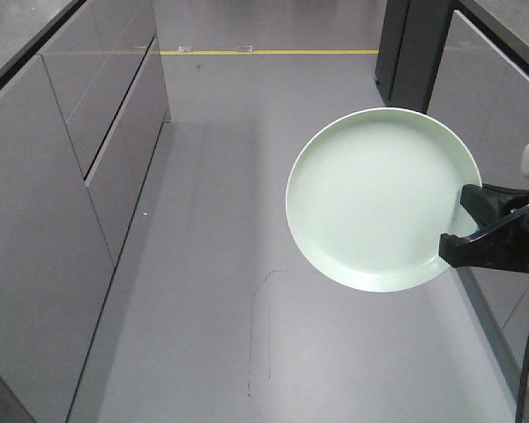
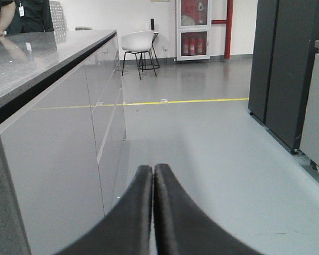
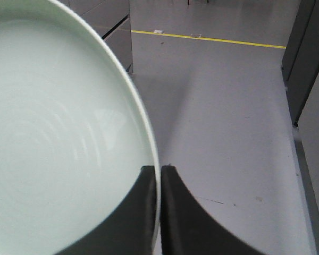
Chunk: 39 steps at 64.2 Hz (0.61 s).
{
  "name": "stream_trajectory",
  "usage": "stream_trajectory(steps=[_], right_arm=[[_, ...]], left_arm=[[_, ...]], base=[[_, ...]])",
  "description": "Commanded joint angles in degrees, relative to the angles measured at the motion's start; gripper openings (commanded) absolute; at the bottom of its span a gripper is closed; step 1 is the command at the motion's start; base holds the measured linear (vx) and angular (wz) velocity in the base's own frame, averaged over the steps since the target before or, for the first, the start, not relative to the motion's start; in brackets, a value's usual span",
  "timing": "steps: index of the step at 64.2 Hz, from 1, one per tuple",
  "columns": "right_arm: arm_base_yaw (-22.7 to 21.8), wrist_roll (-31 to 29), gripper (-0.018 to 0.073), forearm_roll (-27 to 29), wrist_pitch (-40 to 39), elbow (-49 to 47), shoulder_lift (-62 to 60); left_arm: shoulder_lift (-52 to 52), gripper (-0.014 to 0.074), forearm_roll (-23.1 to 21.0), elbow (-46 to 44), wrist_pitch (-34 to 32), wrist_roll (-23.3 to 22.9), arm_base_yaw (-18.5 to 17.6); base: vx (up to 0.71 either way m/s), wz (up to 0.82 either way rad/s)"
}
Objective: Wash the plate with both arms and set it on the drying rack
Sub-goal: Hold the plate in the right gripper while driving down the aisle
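The pale mint-green plate (image 1: 375, 198) hangs in the air over the grey floor, its face toward the front camera. My right gripper (image 1: 458, 231) is shut on its right rim. In the right wrist view the plate (image 3: 53, 138) fills the left side, and the right gripper (image 3: 159, 172) pinches the rim between its two black fingers. My left gripper (image 2: 153, 171) is shut with nothing in it, pointing down an aisle; it does not show in the front view. The drying rack is out of view.
Grey cabinets (image 1: 79, 194) with a dark countertop (image 2: 26, 56) line the left side. Dark tall units (image 2: 287, 69) stand at the right. A yellow floor line (image 1: 264, 52) crosses the far end. A white chair (image 2: 140, 45) stands beyond it.
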Motion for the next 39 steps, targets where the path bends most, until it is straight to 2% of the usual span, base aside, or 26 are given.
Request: stream_trajectory(steps=[1,39], right_arm=[[-0.3,-0.4,-0.001,-0.4,-4.6,-1.7,-0.8],[-0.3,-0.4,-0.001,-0.4,-4.6,-1.7,-0.8]], left_arm=[[-0.8,-0.0006,-0.5,0.9,-4.0,-0.6,-0.3],[-0.8,-0.0006,-0.5,0.9,-4.0,-0.6,-0.3]], base=[[0.22,0.05],[0.23,0.04]])
